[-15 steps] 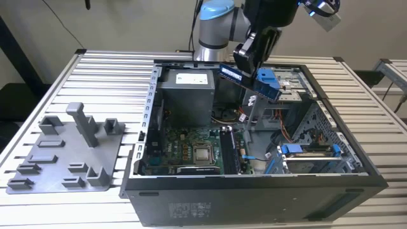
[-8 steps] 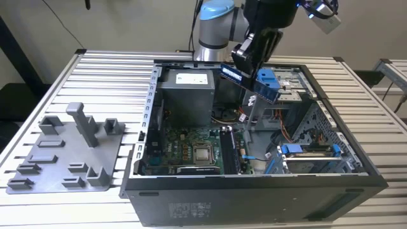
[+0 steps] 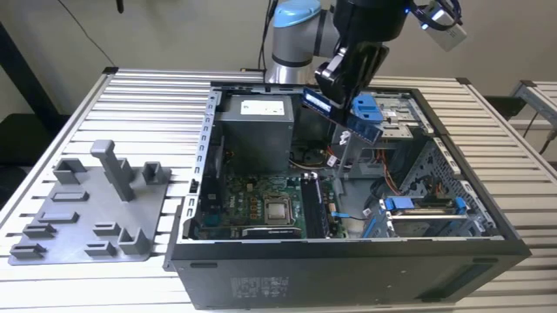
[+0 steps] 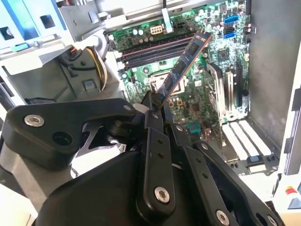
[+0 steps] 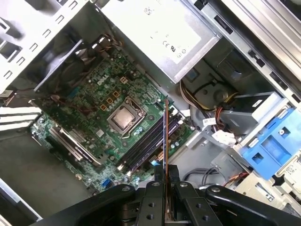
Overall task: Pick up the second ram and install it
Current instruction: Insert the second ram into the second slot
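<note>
The second ram (image 3: pixel 320 104) is a thin dark blue-green stick, tilted and held in the air above the open computer case (image 3: pixel 348 261). My gripper (image 3: pixel 341 98) is shut on it. In the second wrist view the second ram (image 4: pixel 184 66) sticks out slantwise from the gripper (image 4: pixel 155 109) over the motherboard (image 4: pixel 202 80). The first wrist view has the second ram (image 5: pixel 165 136) edge-on between the fingertips of the gripper (image 5: pixel 165 173), above the long black memory slots (image 5: pixel 146 143) beside the processor (image 5: pixel 123 117).
A grey power supply (image 3: pixel 257 124) and a blue drive bracket (image 3: pixel 372 111) stand at the far end of the case. Loose cables (image 5: pixel 221 136) lie near the slots. A grey plastic fixture with an upright post (image 3: pixel 113 169) sits on the slatted table at the exterior view's left.
</note>
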You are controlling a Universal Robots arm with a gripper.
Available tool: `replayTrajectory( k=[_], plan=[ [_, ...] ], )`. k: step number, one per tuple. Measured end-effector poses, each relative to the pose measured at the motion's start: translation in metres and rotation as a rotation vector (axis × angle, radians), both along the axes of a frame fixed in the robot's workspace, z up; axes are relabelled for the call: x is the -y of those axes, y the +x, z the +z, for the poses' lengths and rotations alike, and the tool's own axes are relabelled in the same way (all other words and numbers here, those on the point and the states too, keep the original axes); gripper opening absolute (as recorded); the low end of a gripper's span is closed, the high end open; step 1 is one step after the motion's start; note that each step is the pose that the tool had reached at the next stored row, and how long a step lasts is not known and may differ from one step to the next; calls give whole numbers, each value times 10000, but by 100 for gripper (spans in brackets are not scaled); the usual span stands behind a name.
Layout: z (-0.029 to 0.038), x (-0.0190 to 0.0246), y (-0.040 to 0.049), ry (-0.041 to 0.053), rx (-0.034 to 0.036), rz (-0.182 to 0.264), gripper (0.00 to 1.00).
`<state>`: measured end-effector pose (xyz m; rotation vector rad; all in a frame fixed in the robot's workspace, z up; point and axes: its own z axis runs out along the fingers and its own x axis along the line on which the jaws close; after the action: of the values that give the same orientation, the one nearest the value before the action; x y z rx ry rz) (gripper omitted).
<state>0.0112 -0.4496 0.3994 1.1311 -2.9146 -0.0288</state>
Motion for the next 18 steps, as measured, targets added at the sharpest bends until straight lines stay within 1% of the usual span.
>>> replayTrajectory(
  k=[9,18],
  plan=[
    [-19,20,3,-2,-1,-532,15],
    [-35,28,10,-3,-1,-1105,15]
  ],
)
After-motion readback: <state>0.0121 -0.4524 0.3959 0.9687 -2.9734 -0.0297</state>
